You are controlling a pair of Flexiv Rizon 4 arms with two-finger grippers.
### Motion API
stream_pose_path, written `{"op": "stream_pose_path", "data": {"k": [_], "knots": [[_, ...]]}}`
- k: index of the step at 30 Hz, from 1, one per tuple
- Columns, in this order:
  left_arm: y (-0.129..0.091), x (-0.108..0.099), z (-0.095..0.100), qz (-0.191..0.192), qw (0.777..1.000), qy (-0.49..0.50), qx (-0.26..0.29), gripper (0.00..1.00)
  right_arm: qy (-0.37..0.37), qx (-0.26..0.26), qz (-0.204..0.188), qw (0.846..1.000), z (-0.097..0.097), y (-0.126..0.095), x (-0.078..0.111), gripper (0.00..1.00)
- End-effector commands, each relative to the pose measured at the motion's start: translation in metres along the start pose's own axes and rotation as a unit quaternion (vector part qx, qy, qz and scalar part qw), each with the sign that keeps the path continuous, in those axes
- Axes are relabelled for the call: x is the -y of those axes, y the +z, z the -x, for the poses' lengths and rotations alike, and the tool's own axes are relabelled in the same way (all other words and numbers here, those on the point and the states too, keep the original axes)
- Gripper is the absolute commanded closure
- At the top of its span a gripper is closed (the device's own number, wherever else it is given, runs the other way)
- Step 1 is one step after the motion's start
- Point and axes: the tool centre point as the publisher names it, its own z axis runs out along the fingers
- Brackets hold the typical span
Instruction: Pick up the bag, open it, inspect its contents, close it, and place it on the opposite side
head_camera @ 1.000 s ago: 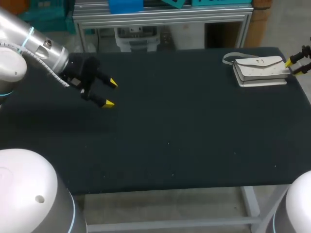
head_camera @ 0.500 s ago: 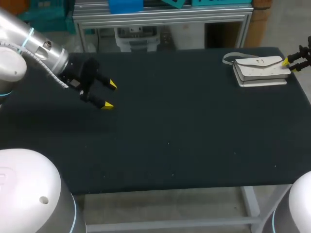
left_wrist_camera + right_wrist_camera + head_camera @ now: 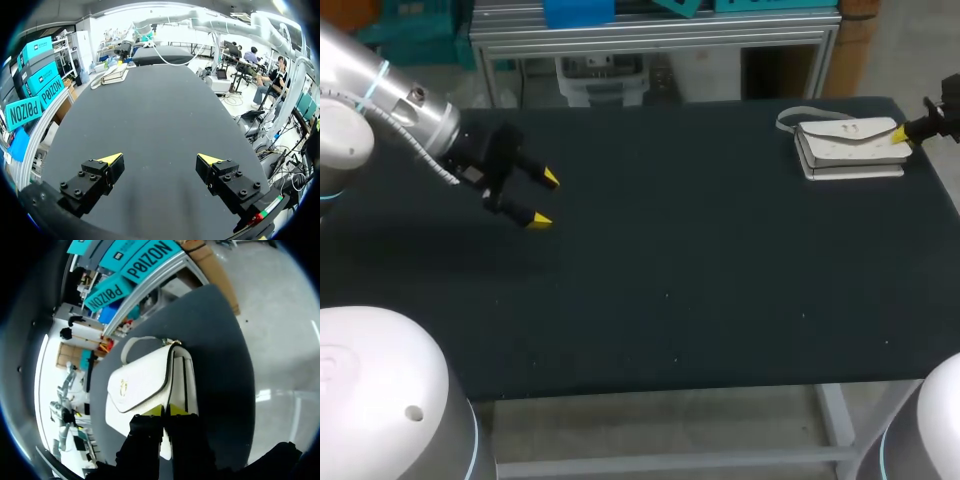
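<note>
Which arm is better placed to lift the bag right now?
Right. The right gripper is closed on the end of the bag, while the left gripper hangs open far across the table.

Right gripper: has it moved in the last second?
Yes. The right gripper has come leftward, in from the table's right edge, onto the bag's right end.

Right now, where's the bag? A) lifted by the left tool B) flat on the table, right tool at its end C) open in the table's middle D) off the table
B: the bag lies flat on the table, right tool at its end.
</note>
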Motion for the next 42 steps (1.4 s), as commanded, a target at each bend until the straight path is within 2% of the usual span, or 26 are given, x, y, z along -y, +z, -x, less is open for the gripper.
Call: {"op": "stream_pose_path", "data": {"k": [1, 12, 19, 24, 40, 42], "knots": [[0.001, -0.001, -0.002, 0.004, 1.0, 0.0, 0.005, 0.0, -0.006, -0.017, -0.059, 0.998, -0.003, 0.005, 0.004, 1.0], [0.004, -0.006, 0.001, 0.018, 1.0, -0.008, 0.024, 0.0, -0.037, -0.041, -0.055, 0.997, -0.052, 0.027, 0.044, 1.0], [0.004, -0.006, 0.001, 0.018, 1.0, -0.008, 0.024, 0.0, -0.049, -0.055, -0.062, 0.995, -0.091, 0.058, 0.079, 1.0], [0.004, -0.006, 0.001, 0.018, 1.0, -0.008, 0.024, 0.0, -0.008, -0.083, -0.037, 0.996, -0.11, 0.069, 0.108, 1.0], [0.004, -0.006, 0.001, 0.018, 1.0, -0.008, 0.024, 0.0, -0.008, -0.083, -0.037, 0.996, -0.11, 0.069, 0.108, 1.0], [0.004, -0.006, 0.001, 0.018, 1.0, -0.008, 0.024, 0.0, -0.003, -0.061, -0.028, 0.998, -0.128, 0.081, 0.12, 1.0]]}}
